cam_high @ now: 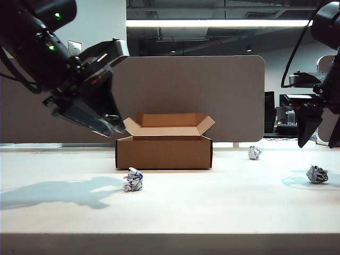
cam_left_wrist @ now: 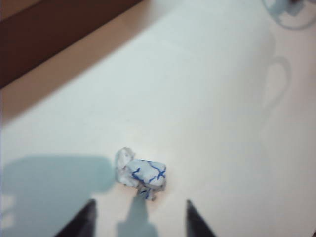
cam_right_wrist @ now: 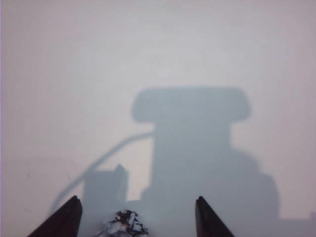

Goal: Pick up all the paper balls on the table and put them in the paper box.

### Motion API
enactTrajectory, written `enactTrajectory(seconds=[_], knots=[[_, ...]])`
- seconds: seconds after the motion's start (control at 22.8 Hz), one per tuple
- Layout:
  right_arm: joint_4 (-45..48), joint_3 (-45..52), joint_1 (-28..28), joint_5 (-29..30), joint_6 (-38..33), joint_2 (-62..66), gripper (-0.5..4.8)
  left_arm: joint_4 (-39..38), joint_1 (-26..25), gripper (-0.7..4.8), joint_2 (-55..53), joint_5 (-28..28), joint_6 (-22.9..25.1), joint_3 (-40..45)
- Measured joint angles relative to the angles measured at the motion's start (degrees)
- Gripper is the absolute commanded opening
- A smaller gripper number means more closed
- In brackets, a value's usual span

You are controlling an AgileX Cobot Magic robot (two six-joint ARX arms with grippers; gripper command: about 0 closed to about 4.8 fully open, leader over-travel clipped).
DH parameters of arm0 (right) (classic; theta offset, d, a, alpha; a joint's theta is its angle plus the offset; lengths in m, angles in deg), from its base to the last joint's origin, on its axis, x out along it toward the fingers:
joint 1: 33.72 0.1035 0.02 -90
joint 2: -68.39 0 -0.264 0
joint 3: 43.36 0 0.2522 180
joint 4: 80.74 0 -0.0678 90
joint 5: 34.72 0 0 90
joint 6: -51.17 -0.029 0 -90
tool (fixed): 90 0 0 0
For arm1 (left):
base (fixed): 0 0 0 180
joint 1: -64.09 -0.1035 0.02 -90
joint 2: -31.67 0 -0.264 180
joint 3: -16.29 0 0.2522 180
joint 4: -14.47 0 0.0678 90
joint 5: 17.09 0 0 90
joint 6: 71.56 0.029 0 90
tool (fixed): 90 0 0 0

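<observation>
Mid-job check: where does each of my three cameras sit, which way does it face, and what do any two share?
Exterior: low at the table's front edge, facing the paper box; shows left gripper and right gripper, raised.
Left wrist: looks down past its open fingertips at the front paper ball.
Right wrist: looks down past its open fingertips at the right paper ball.
Shared: exterior also shows both balls.

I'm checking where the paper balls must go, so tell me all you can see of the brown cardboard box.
The low rectangular brown cardboard box stands upright on the white table, centred toward the back before a grey partition. Its four top flaps are folded open and outward, showing paler inner faces. Its inside is hidden. No paper ball or pincer touches it.
</observation>
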Motion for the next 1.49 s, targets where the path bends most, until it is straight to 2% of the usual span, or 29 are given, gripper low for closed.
enactTrajectory(seconds=[0.09,0.22,0.35,0.44,0.53,0.83,1.18,1.49], knots=[[0.0,0.0,0.0,-0.2,-1.0,0.3,3.20,0.5,1.2,2.48,-0.7,-0.3,0.2,0.0],[-0.1,0.0,0.0,-0.9,-1.4,1.0,3.19,2.4,4.4,2.52,-2.0,-4.2,0.2,0.0],[-0.3,0.0,0.0,-1.1,-1.4,1.0,3.19,3.8,6.5,2.58,-3.7,-8.9,0.2,-0.3],[-0.3,0.0,0.0,-1.1,-1.4,1.0,3.19,3.5,7.6,2.85,-5.3,-12.0,0.2,-1.0],[-0.4,0.0,0.0,-1.1,-1.4,1.0,3.19,2.7,9.5,2.85,-9.0,-17.6,0.2,-2.6],[-0.6,0.0,0.0,-1.1,-1.4,1.0,3.19,2.5,9.2,2.85,-12.8,-18.2,-2.3,-5.1],[-0.5,0.0,0.0,-1.1,-1.4,1.0,3.19,2.2,9.2,2.84,-15.6,-15.4,-7.5,-5.2],[-0.3,0.0,0.0,-0.8,-2.5,1.0,3.19,2.6,9.2,2.81,-16.7,-15.4,-8.5,-5.2]])
